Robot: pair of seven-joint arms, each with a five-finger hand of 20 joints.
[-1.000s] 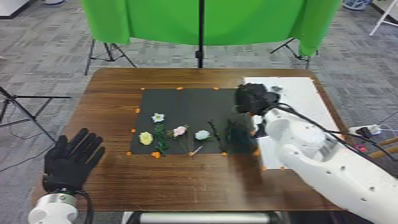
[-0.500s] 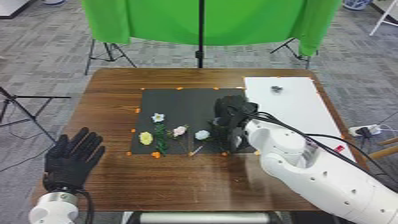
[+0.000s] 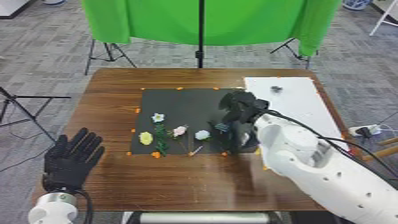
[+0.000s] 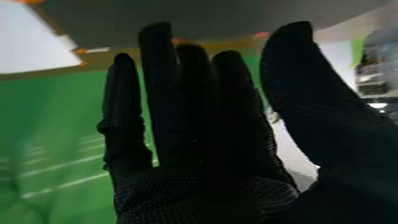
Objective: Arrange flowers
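My right arm (image 3: 306, 157) comes in from the near right, and my right hand (image 3: 238, 107) is above the right part of the dark mat (image 3: 185, 104). Its fingers (image 4: 162, 100) are straight, with the thumb standing apart. To its left, on the mat, lie the yellow flower (image 3: 146, 138), the white flower (image 3: 158, 117) and the pink flower (image 3: 179, 131). My left hand (image 3: 69, 162) rests at the near left, its fingers straight.

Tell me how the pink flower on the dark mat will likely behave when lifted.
The pink flower will probably feel light, being a small bloom on a thin stem. The wider bloom may make it tip if pinched low.
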